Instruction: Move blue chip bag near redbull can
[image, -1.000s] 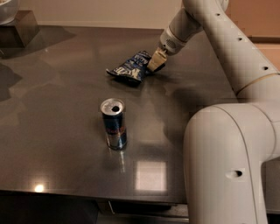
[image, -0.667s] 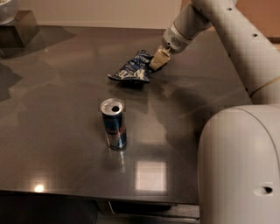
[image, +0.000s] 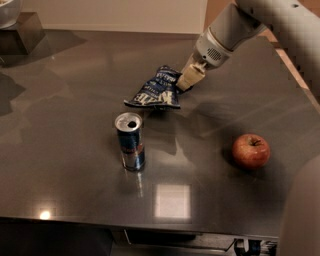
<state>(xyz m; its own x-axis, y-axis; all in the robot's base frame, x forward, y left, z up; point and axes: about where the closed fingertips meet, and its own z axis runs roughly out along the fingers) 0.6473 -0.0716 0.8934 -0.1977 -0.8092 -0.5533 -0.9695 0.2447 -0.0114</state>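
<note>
The blue chip bag (image: 157, 92) is a crinkled dark-blue foil bag with white lettering. It is held over the dark table just behind and to the right of the redbull can (image: 130, 142). The can stands upright, blue and silver with an open silver top. My gripper (image: 188, 80) comes in from the upper right and is shut on the bag's right edge, with the bag's near end just above the table. A short gap separates the bag from the can.
A red apple (image: 251, 151) lies on the table to the right of the can. A dark block (image: 20, 32) with a pale bowl on it stands at the back left corner. The table's front edge (image: 150, 222) runs along the bottom.
My gripper has brought the bag towards the front, closer to the can. My arm no longer blocks the right side, so the apple now shows.
</note>
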